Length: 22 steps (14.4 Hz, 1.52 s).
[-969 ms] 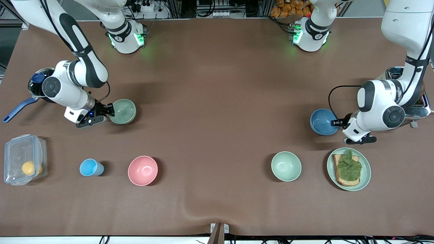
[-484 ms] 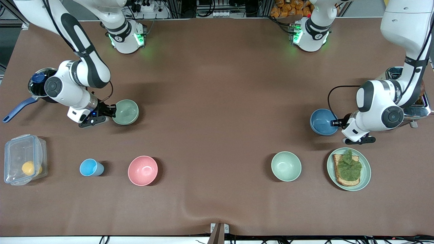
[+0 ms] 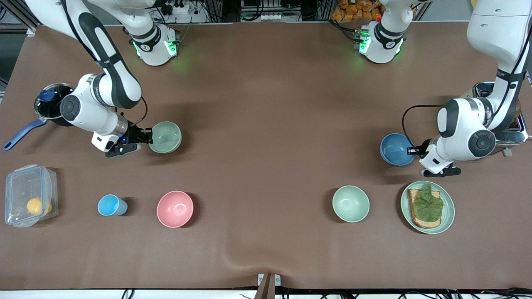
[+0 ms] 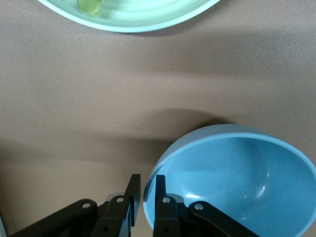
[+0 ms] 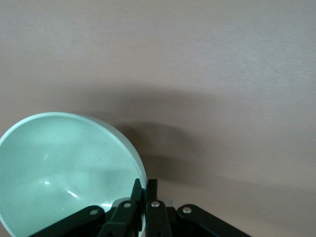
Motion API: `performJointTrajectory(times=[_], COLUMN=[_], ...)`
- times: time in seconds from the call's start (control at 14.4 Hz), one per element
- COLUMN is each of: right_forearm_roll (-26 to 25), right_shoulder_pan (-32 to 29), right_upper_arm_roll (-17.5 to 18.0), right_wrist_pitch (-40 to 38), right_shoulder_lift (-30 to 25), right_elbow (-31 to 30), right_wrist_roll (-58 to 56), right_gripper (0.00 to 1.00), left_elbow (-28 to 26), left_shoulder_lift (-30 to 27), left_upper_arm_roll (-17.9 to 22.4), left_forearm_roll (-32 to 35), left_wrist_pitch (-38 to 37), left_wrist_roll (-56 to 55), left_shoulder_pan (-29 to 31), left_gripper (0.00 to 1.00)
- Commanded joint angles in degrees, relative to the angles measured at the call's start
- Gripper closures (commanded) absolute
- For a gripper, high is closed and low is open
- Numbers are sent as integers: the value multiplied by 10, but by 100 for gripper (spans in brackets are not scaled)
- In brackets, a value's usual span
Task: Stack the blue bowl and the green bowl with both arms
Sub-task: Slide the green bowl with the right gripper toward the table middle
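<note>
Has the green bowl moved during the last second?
Yes. The green bowl, gripped by the right gripper, moved away from the pot, toward the table's middle.

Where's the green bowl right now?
The green bowl sits toward the right arm's end of the table, its rim pinched by the right gripper, farther from the camera than the pink bowl.

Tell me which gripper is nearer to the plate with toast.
Left. The left gripper, closing on the blue bowl, is beside the plate; the right gripper holds the green bowl toward the right arm's end.
</note>
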Motion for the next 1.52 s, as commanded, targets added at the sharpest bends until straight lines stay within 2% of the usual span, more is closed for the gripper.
performJointTrajectory(times=[0.0, 0.28, 0.42, 0.76, 0.9, 1.25, 1.45], right_forearm_roll=[25, 24, 22, 19, 8, -90, -102], right_shoulder_pan=[47, 169, 235, 296, 346, 397, 420], right_upper_arm_roll=[-1, -2, -2, -3, -7, -6, -7], right_wrist_pitch=[-9, -8, -7, -1, 11, 27, 43], right_shoulder_lift=[-21, -23, -15, 0, 32, 104, 131], right_elbow=[0, 36, 63, 82, 108, 171, 191], right_wrist_roll=[44, 228, 325, 415, 490, 631, 672], right_gripper=[100, 100, 100, 100, 100, 100, 100], left_elbow=[8, 11, 11, 21, 24, 62, 84], left_shoulder_lift=[9, 11, 11, 3, -7, -14, -15], left_upper_arm_roll=[-1, -1, -1, -2, -4, -7, -19], left_forearm_roll=[14, 14, 14, 14, 14, 7, 4], left_wrist_pitch=[2, 1, 1, -8, -26, -65, -86], left_wrist_roll=[-5, -5, -5, 7, 21, 32, 31], left_shoulder_pan=[1, 0, -1, 1, 4, 3, 1], left_gripper=[89, 100, 100, 100, 100, 100, 100])
